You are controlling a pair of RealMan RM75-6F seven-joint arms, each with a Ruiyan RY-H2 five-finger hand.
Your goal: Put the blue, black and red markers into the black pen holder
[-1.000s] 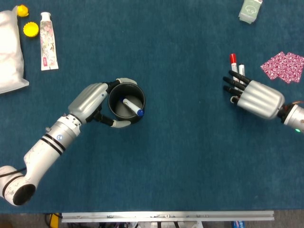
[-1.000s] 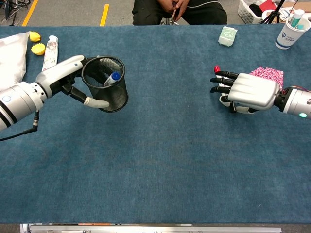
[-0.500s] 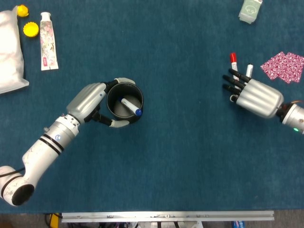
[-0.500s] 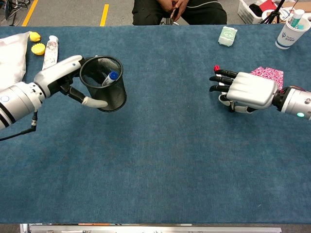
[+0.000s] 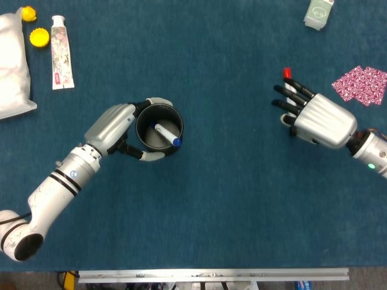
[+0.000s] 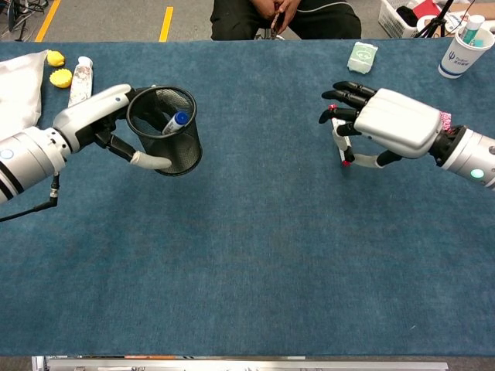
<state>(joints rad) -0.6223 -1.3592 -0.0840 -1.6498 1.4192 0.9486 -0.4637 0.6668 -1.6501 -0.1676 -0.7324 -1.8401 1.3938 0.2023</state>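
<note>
- The left hand [image 6: 97, 124] wraps its fingers [image 6: 151, 161] around the pen holder [image 6: 164, 131], steadying it on the tabletop [image 6: 255, 255].
- The blue marker [image 5: 167, 135] leans inside.
- The right hand [image 6: 383, 127] grips the red marker [image 6: 340, 148], lifted clear for carrying across.
- I cannot see the black marker.

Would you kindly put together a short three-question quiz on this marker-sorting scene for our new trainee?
1. True or false: the blue-capped marker already sits inside the black mesh pen holder.
2. Which robot hand grips the holder: A left, B right?
3. Fill in: the right robot hand holds the ___-capped marker.

Key: 1 true; 2 A; 3 red.
</note>
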